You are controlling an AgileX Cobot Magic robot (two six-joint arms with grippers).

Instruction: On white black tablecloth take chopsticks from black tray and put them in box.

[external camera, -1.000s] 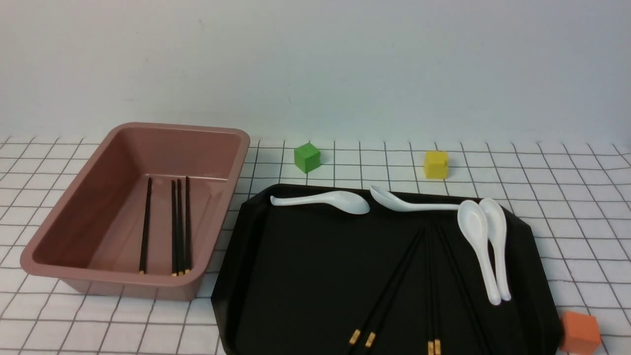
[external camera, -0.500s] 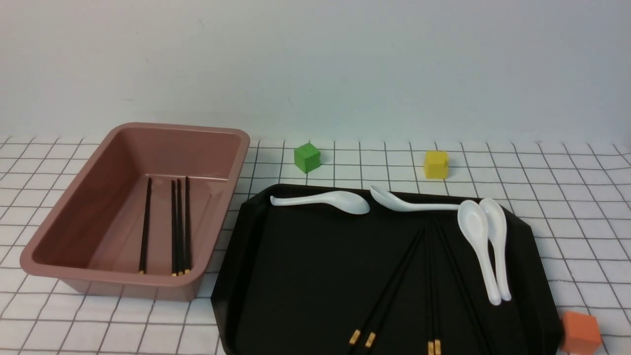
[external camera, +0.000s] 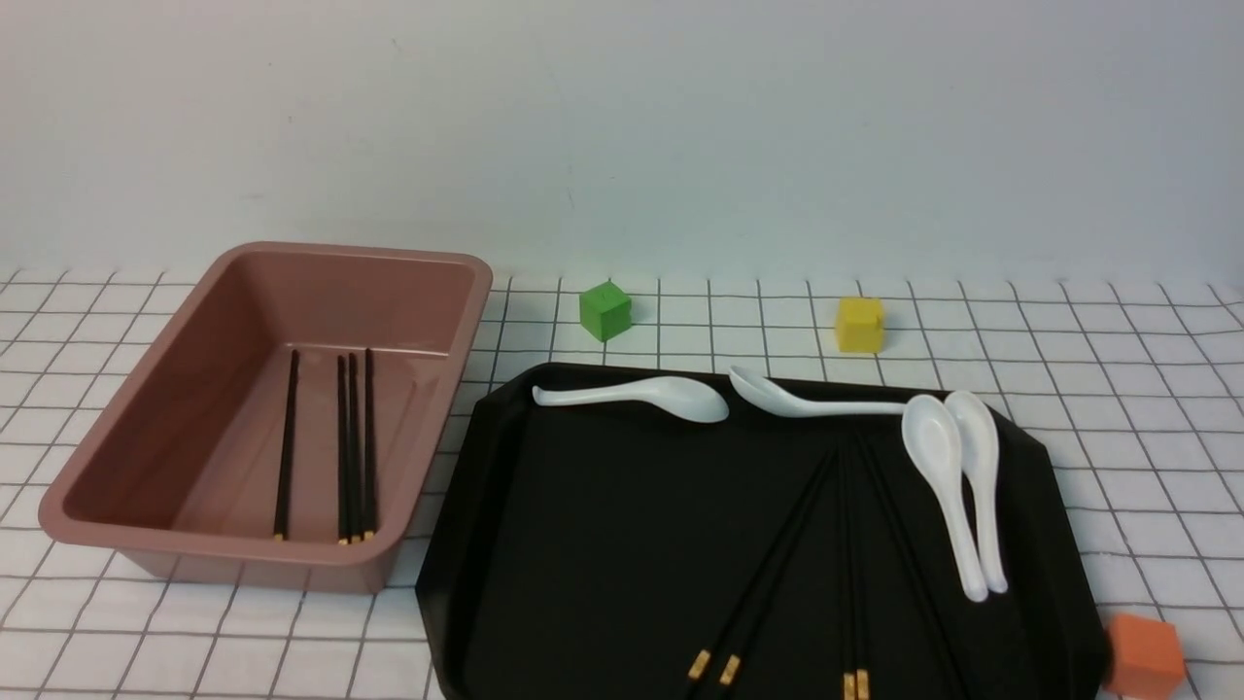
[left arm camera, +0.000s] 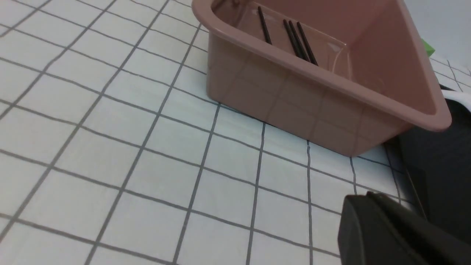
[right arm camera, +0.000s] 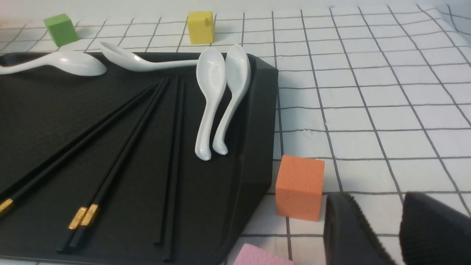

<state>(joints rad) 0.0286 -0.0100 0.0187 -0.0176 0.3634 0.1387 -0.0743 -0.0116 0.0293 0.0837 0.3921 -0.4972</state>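
my right tool [right arm camera: 395, 230] sits apart, left tool [left arm camera: 390, 232] unclear; black chopsticks [external camera: 777, 574] on black tray [external camera: 583, 544] risk a missed or spoon-snagging [external camera: 957, 486] grasp.

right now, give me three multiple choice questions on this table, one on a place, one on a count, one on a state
1. Where does the orange cube sit?
A. in the box
B. on the tablecloth beside the black tray
C. on the tray

2. How many white spoons lie on the tray?
A. two
B. four
C. six

3. How is the right gripper?
A. shut on chopsticks
B. shut on a spoon
C. open, holding nothing

Answers:
1 B, the cube stands on gridded cloth off the tray's rim.
2 B, two lie along the far edge, two side by side.
3 C, a gap shows between its bare fingers.
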